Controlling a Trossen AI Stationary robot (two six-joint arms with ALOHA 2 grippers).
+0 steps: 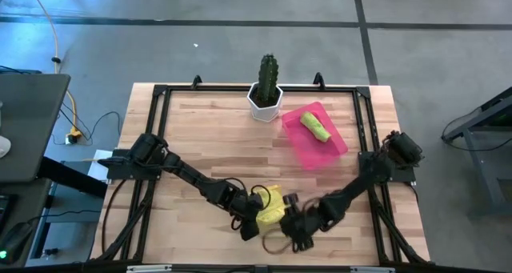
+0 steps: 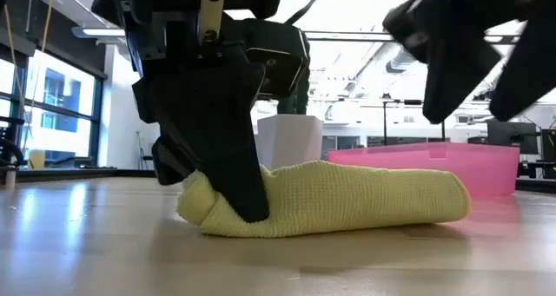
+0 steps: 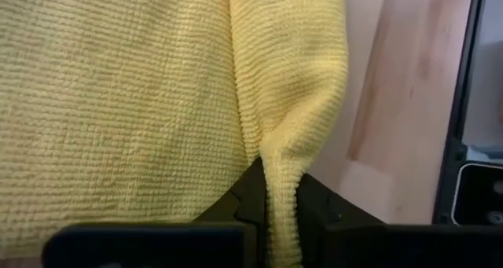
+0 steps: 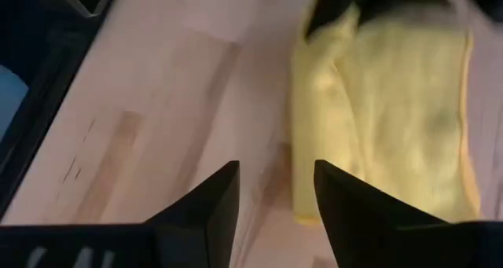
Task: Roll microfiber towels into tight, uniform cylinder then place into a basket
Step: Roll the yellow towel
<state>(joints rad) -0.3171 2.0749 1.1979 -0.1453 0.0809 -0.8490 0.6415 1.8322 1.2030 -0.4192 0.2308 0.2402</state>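
In the high view the left arm reaches from the left edge of the wooden table (image 1: 200, 137) down toward the lower middle of the frame, where the left gripper (image 1: 254, 213) sits on the near-left end of the yellow microfiber towel (image 1: 272, 206). The left wrist view shows a fold of this towel (image 3: 283, 197) pinched between that gripper's two dark fingers, so its claw is closed on the cloth. In the low view the same gripper (image 2: 228, 187) presses down on the left end of the towel (image 2: 347, 199), which lies as a long, flattened roll on the tabletop.

Just right of the towel, the right gripper (image 1: 298, 223) hovers at the lower centre of the high view, its arm running up to the right edge. The right wrist view shows its fingers (image 4: 211, 209) spread apart with bare wood between them, the towel (image 4: 393, 119) just beyond.

In the upper right of the high view the pink basket (image 1: 300, 145) holds the rolled lime green towel (image 1: 317, 128). A white pot with a cactus (image 1: 266, 87) stands just left of it.
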